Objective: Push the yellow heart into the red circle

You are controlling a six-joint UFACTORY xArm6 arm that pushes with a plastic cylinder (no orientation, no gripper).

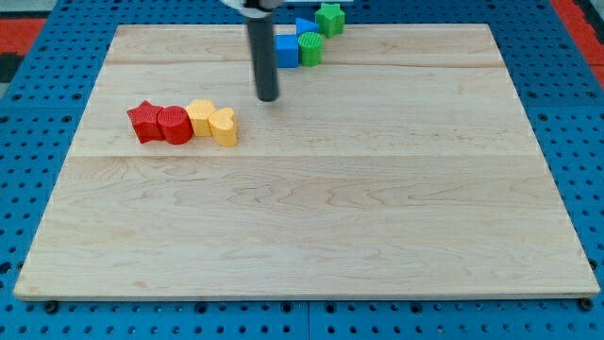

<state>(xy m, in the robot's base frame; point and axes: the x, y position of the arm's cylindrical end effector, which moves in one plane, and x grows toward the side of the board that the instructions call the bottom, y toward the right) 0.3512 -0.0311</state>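
A yellow heart [224, 127] lies at the right end of a row of blocks in the left part of the board. To its left is a yellow hexagon [200, 116], then the red circle [175, 125], then a red star [144, 121]. The blocks in the row touch one another. The hexagon sits between the heart and the red circle. My tip [269, 97] stands on the board above and to the right of the heart, apart from it.
Near the view's top stand a blue cube [286, 50], a green circle [310, 47], another blue block [305, 26] and a green star [329, 18]. The wooden board [311, 217] lies on a blue pegboard.
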